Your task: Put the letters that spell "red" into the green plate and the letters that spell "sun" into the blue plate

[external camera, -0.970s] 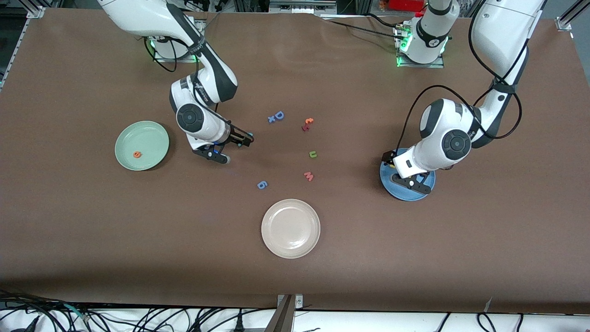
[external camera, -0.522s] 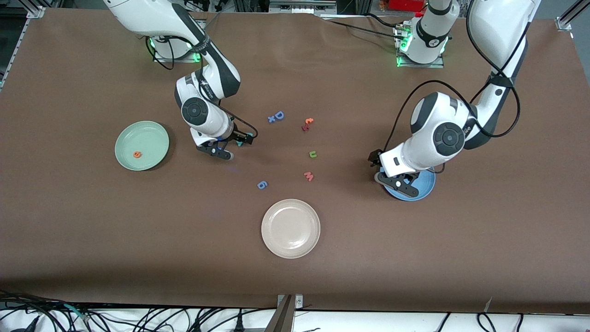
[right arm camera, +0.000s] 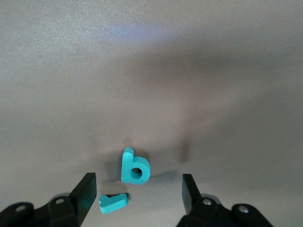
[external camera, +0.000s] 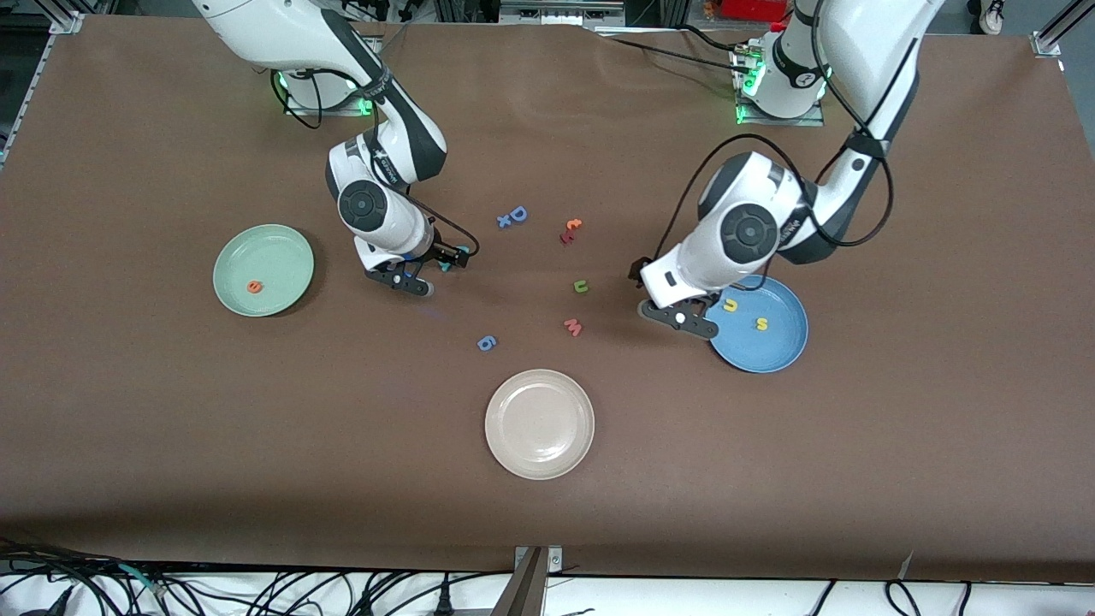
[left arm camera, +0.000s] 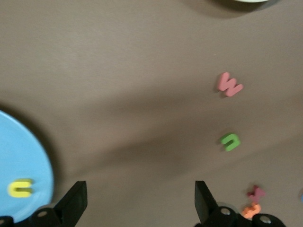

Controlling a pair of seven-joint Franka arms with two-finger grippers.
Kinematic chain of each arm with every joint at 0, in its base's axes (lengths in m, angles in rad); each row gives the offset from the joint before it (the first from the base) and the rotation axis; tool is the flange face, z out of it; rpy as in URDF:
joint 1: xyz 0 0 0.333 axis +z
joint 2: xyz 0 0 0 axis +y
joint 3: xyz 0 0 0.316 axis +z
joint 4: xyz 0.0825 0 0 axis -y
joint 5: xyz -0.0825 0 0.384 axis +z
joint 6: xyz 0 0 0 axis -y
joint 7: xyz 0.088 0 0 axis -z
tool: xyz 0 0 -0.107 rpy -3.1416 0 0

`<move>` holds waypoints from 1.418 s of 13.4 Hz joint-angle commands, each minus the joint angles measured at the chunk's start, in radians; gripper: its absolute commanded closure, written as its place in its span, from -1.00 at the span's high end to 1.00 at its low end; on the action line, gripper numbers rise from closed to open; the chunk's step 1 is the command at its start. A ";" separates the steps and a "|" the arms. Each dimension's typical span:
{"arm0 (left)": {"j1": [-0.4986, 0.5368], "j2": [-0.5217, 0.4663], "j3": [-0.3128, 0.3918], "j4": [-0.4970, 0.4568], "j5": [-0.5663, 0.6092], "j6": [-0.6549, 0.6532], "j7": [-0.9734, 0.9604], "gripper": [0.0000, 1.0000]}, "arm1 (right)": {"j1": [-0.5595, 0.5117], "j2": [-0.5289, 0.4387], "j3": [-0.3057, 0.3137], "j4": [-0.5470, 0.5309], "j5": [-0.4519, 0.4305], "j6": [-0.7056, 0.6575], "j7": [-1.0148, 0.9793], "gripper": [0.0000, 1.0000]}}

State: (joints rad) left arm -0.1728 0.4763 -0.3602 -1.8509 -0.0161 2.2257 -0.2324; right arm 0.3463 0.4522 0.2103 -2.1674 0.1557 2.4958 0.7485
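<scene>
The letters that spell "red" are split up: the small orange plastic "e" (external camera: 253, 287) lies in the round pale mint-green plate (external camera: 282, 244) toward the right arm's end of the table, while the teal plastic "d" (right arm camera: 134, 166) and the thin teal "r" (right arm camera: 113, 203) lie touching the brown table (external camera: 171, 445) between the spread fingers of the right pincer (right arm camera: 139, 191), which hangs low over them, jaws wide and holding nothing.

Of the letters that spell "sun", the yellow "n" (external camera: 730, 305) and yellow "s" (external camera: 761, 323) lie in the round medium-blue plate (external camera: 783, 355) toward the left arm's end; the green "u" (external camera: 581, 287) lies on bare table near the middle. The left pincer (left arm camera: 137, 201) hangs over the table just beside the blue plate's rim, jaws wide and empty.

Around the middle lie a blue capital "D" with "x" (external camera: 513, 216), a red-orange letter pair (external camera: 571, 230), a pink "w" (external camera: 573, 326) and a blue "6" (external camera: 486, 343). A cream-white round plate (external camera: 539, 423) sits nearer the front camera.

The brown matte covering reaches every table edge. The strip nearest the front camera and both end corners are open. Cables (external camera: 257, 590) crowd below the near edge.
</scene>
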 commanded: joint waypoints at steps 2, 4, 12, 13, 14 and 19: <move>-0.034 0.044 0.006 0.010 0.025 0.054 -0.097 1.00 | 0.008 0.000 0.000 -0.020 -0.005 0.035 0.009 0.56; -0.057 0.070 0.007 0.012 0.027 0.089 -0.143 1.00 | 0.008 0.002 0.000 -0.020 -0.005 0.038 0.009 0.56; -0.145 0.150 0.015 -0.008 0.095 0.255 -0.323 1.00 | 0.008 0.010 0.000 -0.020 -0.005 0.055 0.008 0.36; -0.157 0.151 0.014 -0.013 0.166 0.255 -0.370 1.00 | 0.010 0.010 0.000 -0.020 -0.005 0.055 0.008 0.36; -0.174 0.157 0.014 -0.011 0.232 0.255 -0.437 1.00 | 0.008 0.010 0.000 -0.020 -0.005 0.058 0.008 0.36; -0.206 0.189 0.010 0.015 0.346 0.272 -0.591 1.00 | 0.008 0.011 0.000 -0.014 -0.008 0.075 0.006 0.34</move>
State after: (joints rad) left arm -0.3729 0.6519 -0.3566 -1.8582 0.2955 2.4801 -0.7925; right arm 0.3476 0.4647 0.2103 -2.1742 0.1554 2.5397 0.7485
